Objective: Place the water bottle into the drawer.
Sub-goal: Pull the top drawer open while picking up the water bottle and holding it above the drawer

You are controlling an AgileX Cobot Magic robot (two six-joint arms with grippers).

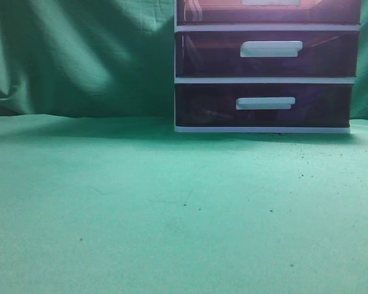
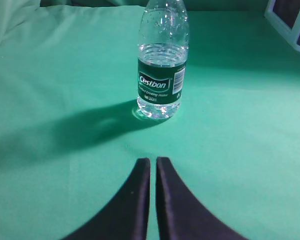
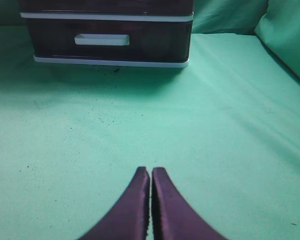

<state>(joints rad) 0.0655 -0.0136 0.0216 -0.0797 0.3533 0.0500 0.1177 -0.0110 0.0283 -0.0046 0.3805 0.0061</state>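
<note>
Two grippers show up, one in each wrist view, and both are closed with nothing between their dark fingers. The left gripper (image 2: 153, 161) hangs low over the green cloth (image 2: 50, 75), its two curved fingers pressed almost together with just a thin line of green showing between them. The right gripper (image 3: 150, 170) looks the same, its tips nearly touching above the cloth.

The water bottle (image 2: 161, 65) stands upright on the cloth, straight ahead of the left gripper and a little farther away, not touching it. It is clear plastic with water inside and small drops on the upper part. A dark green label wraps around its middle. Its top runs out of the picture, so the cap cannot be seen. A dark shadow lies on the cloth to the left of the bottle.

The drawer unit (image 1: 267, 73) sits at the far side of the cloth, on the right in the exterior view. It has dark fronts and white edges. The bottom drawer (image 1: 264, 105) and the one above it are both pushed in, and each has a white handle (image 1: 265, 103) in the middle. Only the low edge of a third drawer shows at the top of that picture. In the right wrist view the unit is far ahead and to the left of the right gripper. Small dark specks dot the cloth in front of it.
</note>
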